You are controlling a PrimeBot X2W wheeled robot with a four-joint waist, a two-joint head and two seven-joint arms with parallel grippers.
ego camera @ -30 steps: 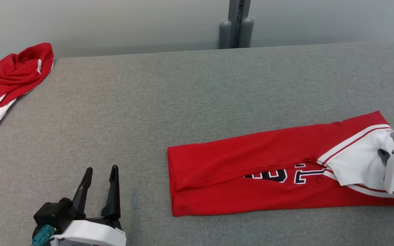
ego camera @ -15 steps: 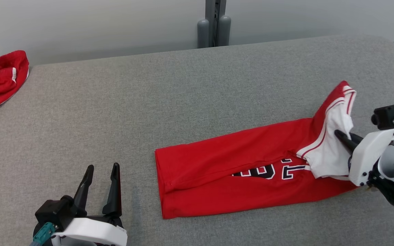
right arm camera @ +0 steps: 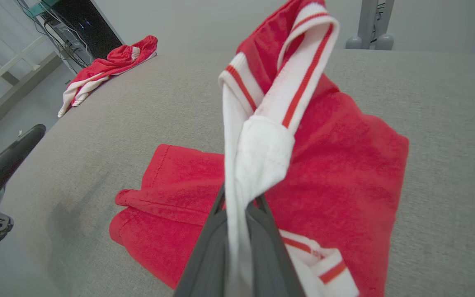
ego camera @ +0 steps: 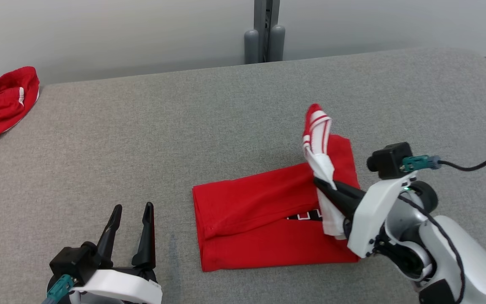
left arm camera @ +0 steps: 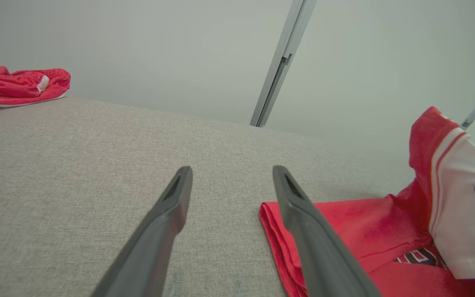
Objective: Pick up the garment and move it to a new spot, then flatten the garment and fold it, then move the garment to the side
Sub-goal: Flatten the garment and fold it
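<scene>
Garment (ego camera: 247, 211): a red jersey with white trim is being shown on the right half of the table (ego camera: 184, 126). It is folded into a long band. Its left part is lying flat, while its right end is being held up off the surface and doubled back over the flat part.
Right gripper (ego camera: 317, 182): its two dark fingers are being pressed together on the white-trimmed end of the garment. In the right wrist view a strip of white cloth (right arm camera: 258, 165) is being squeezed between them (right arm camera: 239, 198).
Lifted end: the red-and-white striped edge (ego camera: 317, 122) is being held upright above the fingers. More white cloth is hanging below them onto the red layer.
Lettering (ego camera: 306, 216): dark letters edged in white are being partly covered by the upper fold and by the hanging cloth.
Left gripper (ego camera: 133, 207): its fingers are being held apart with nothing between them. It is at the lower left, low over the table, near the garment's left edge but not touching it. In the left wrist view (left arm camera: 232, 169) the red fold (left arm camera: 365, 222) is being seen just past the right finger.
Heap (ego camera: 2, 95): a second red and white cloth is lying crumpled at the table's far left edge, well apart from the garment. It is also being seen in the left wrist view (left arm camera: 19, 82) and the right wrist view (right arm camera: 109, 66).
Table: a grey woven covering is being shown, with a rounded right corner.
Post (ego camera: 265, 29): a grey upright is standing behind the far edge, with a rounded grey piece on each side.
Camera (ego camera: 388, 160): a black box is being carried on the right wrist, with a teal plug and a black cable (ego camera: 479, 162) leading off to the right.
</scene>
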